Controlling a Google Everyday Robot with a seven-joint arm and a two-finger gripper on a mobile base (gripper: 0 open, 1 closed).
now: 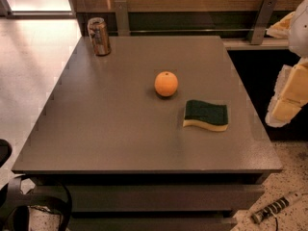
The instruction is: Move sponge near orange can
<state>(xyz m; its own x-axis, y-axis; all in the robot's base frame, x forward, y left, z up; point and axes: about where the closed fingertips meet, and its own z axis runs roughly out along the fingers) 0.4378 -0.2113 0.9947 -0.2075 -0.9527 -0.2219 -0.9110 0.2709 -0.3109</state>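
The sponge [206, 115], dark green on top with a yellow foam layer below, lies flat on the grey table [110, 129], right of centre. The orange can [99, 36], coppery with a silver rim, stands upright at the table's far left corner. My gripper [288, 96], white and pale yellow, hangs at the right edge of the view, beyond the table's right side and above the floor. It is to the right of the sponge, apart from it, and holds nothing that I can see.
A round orange fruit [166, 83] sits near the table's centre, just up and left of the sponge, roughly between the sponge and the can. A rail with metal posts [262, 13] runs behind the table. A cable plug [274, 209] lies on the floor at lower right.
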